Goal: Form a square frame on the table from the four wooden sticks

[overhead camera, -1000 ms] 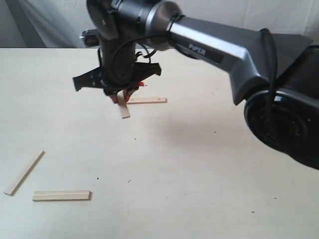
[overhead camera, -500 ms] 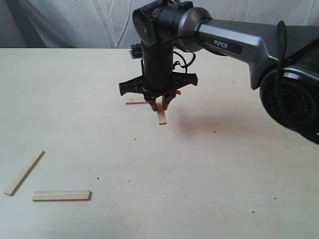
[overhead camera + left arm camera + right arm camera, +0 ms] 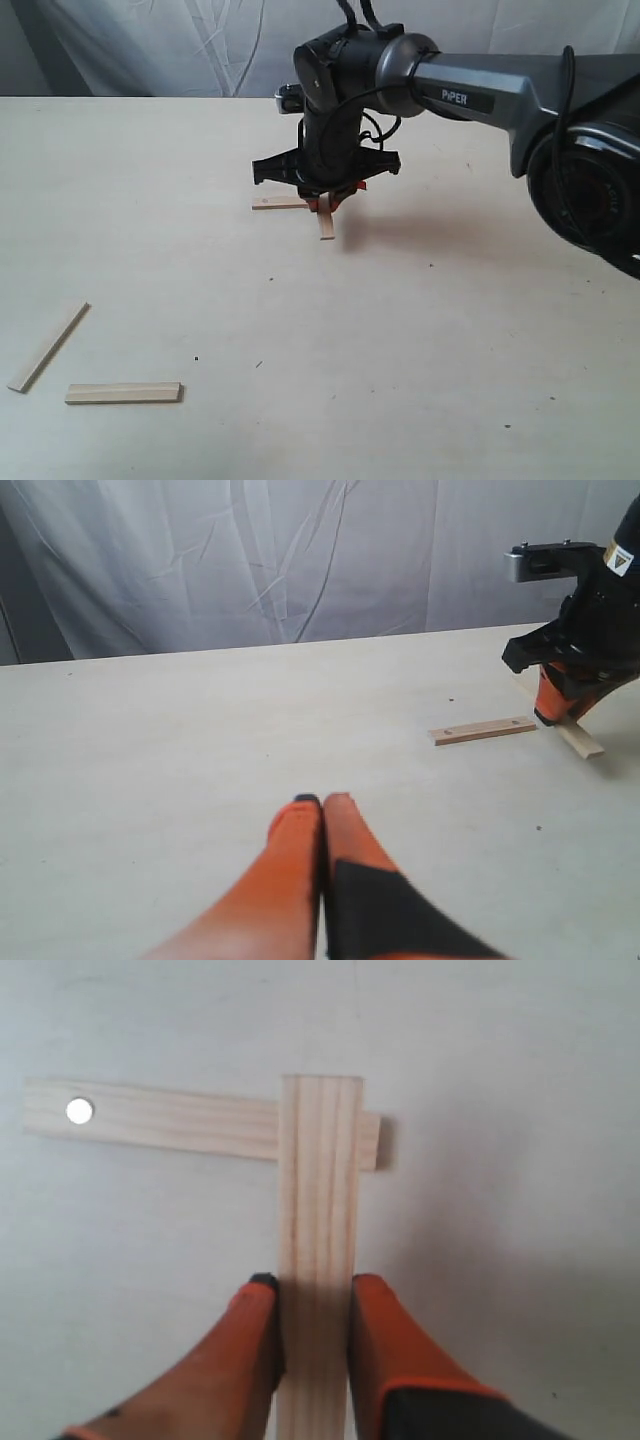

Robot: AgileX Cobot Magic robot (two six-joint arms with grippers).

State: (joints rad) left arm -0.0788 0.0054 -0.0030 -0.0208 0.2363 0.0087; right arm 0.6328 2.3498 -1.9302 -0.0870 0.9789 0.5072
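The held stick (image 3: 326,226), pinched by the right end effector (image 3: 325,207) at upper centre, should be lowered square across the holed stick (image 3: 278,204); the left end effector (image 3: 322,805) is closed, empty.

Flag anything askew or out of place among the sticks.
Nothing is damaged. The right gripper sets the held stick squarely across the end of the holed stick. A slanted stick and another stick lie far off.
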